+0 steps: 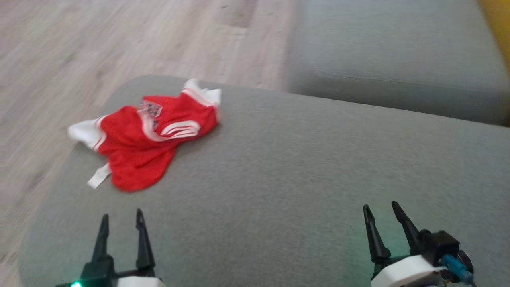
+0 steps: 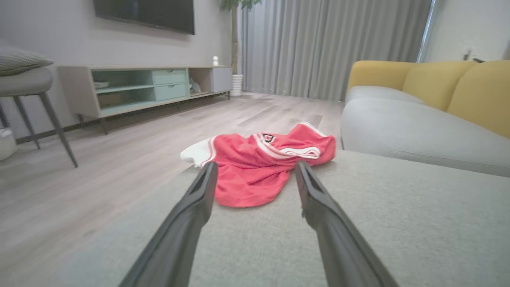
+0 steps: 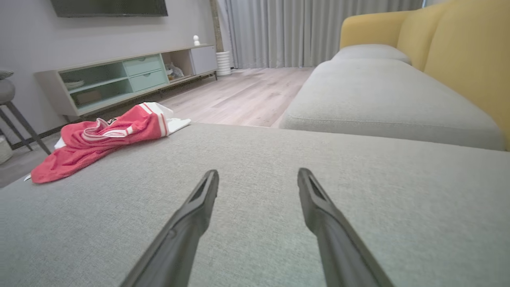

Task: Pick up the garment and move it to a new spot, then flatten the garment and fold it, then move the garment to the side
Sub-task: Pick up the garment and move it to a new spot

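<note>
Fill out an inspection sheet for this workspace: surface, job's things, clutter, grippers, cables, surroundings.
Surface: grey fabric cushion, mostly bare.
Job's things: red garment with white trim, crumpled near the cushion's far left edge, untouched.
Clutter: nothing seen.
Grippers: left gripper open, empty, short of the garment; right gripper open, empty, over bare cushion.
Cables: blue lead at the right wrist.
Surroundings: wooden floor, yellow-backed sofa, TV unit, grey curtains.

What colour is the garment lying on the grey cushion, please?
The garment is red with white stripes and trim, seen best in the head view.
</note>
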Robot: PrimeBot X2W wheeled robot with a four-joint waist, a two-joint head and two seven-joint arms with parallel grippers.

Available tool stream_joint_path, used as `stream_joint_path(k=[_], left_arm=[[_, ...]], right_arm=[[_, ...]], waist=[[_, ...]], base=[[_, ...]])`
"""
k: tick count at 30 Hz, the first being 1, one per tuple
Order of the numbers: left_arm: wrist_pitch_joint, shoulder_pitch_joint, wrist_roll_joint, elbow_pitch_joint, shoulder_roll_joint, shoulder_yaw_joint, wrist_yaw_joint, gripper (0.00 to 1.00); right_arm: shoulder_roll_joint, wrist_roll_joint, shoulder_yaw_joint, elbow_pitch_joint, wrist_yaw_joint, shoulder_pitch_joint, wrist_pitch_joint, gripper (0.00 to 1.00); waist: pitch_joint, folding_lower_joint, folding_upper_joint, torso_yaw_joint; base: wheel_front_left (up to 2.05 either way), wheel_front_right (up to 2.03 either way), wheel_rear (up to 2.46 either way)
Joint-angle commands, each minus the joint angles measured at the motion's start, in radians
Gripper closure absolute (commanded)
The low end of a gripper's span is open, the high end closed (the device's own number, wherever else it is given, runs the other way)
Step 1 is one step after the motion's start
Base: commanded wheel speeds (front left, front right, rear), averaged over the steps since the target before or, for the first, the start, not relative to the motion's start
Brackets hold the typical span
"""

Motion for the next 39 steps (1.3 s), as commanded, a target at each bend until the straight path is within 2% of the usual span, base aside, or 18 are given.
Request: stream_joint_path(k=[1,8,14,19,21,27,30,33,34,35,39], left_arm=[[-0.005,-0.038,0.006,-0.039,-0.002,0.044,0.003,0.0],[-0.005,-0.122,0.026,-0.063,0.02,0.115,-0.018,0.0],[-0.005,-0.411,0.021,-0.052,0.061,0.157,-0.08,0.0],[0.027,-0.708,0.036,0.182,0.098,0.11,-0.133,0.0],[0.048,-0.77,0.037,0.237,0.102,0.104,-0.137,0.0],[0.251,-1.047,0.02,0.613,0.123,0.106,-0.136,0.0],[0.341,-1.105,0.005,0.778,0.137,0.115,-0.13,0.0],[0.374,-1.118,0.021,0.896,0.168,0.106,-0.102,0.0],[0.371,-1.118,0.03,0.921,0.174,0.097,-0.099,0.65],[0.361,-1.119,0.035,0.941,0.179,0.09,-0.099,1.0],[0.257,-1.138,0.055,0.963,0.206,0.069,-0.091,1.0]], right_arm=[[-0.005,0.003,0.019,-0.028,-0.001,-0.048,-0.009,0.0],[-0.005,-0.046,0.005,-0.03,-0.001,-0.064,-0.009,0.0],[-0.075,-0.114,-0.014,-0.06,-0.001,-0.174,-0.009,0.0],[-0.158,-0.13,-0.003,-0.086,-0.001,-0.239,-0.009,0.0],[-0.173,-0.131,0.0,-0.09,-0.001,-0.249,-0.009,0.0],[-0.238,-0.129,0.016,-0.116,-0.001,-0.298,-0.009,0.0],[-0.254,-0.127,0.02,-0.121,-0.001,-0.316,-0.009,0.0],[-0.261,-0.124,0.027,-0.124,-0.001,-0.329,-0.009,0.0],[-0.261,-0.124,0.027,-0.123,-0.001,-0.331,-0.009,0.0],[-0.259,-0.123,0.025,-0.122,-0.001,-0.333,-0.009,0.0],[-0.241,-0.121,0.021,-0.11,-0.001,-0.321,-0.009,0.0]], waist=[[0.022,0.0,0.0,0.057],[0.095,0.0,0.0,0.102],[0.313,0.0,0.0,0.074],[0.433,0.0,0.0,0.051],[0.449,0.0,0.0,0.046],[0.532,0.0,0.0,0.009],[0.556,0.0,0.0,-0.011],[0.571,0.0,0.0,-0.031],[0.574,0.0,0.0,-0.035],[0.574,0.0,0.0,-0.037],[0.546,0.0,0.0,-0.035]], base=[[0.0,0.0,0.0],[0.0,0.0,0.0],[0.0,0.0,0.0],[0.0,0.0,0.0],[0.0,0.0,0.0],[0.0,0.0,0.0],[0.0,0.0,0.0],[0.0,0.0,0.0],[0.0,0.0,0.0],[0.0,0.0,0.0],[0.0,0.0,0.0]])
